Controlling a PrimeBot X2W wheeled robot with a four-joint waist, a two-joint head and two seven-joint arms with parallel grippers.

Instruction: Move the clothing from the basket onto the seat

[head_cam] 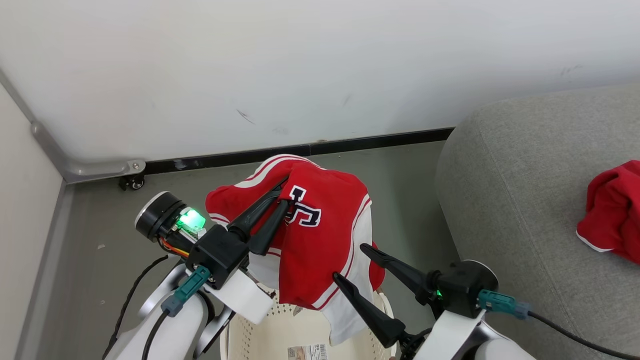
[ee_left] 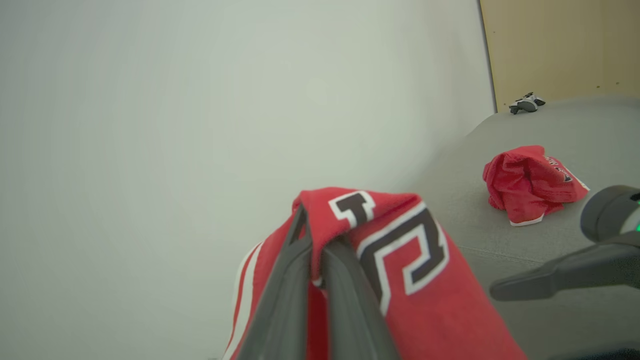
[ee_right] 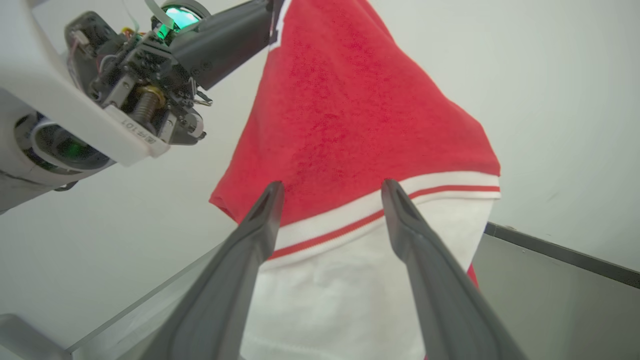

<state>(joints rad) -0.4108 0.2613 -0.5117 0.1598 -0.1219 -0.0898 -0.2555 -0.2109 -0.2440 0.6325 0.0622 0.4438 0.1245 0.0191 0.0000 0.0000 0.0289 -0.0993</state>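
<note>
One red garment (head_cam: 612, 210) already lies on the seat (head_cam: 525, 175). The left tool (head_cam: 286, 201), pinched shut on the jersey (head_cam: 325, 240), holds it above the basket (head_cam: 280, 330); the right tool (head_cam: 350, 261) gapes empty.

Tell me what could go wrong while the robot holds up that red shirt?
The left pincer pinches just a small fold of the jersey, so it might slip and drop. Its hanging end is over the basket and could catch the rim. The open right pincer is close to the cloth and could tangle.
</note>
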